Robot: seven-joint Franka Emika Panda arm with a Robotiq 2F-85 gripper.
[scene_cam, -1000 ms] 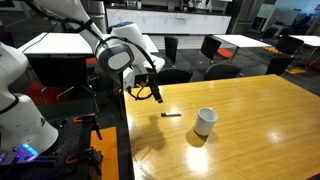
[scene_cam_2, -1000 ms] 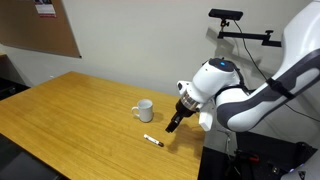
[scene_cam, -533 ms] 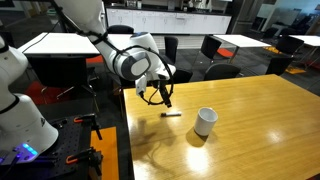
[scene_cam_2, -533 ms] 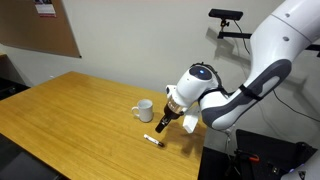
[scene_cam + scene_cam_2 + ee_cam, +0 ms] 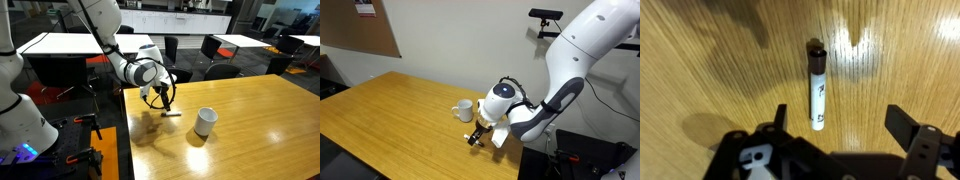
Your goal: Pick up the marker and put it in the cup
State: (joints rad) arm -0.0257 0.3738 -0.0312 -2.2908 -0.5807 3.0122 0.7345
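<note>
Closer now to the marker, the gripper has dropped, jaws spread wide either side of it. White barrel, dark cap, small print; it lies flat on the wooden table, near the white cup.

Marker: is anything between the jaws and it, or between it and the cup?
Nothing visible. In the wrist view the marker lies on the bare table just below the open jaws. In an exterior view nothing sits between it and the cup.
</note>
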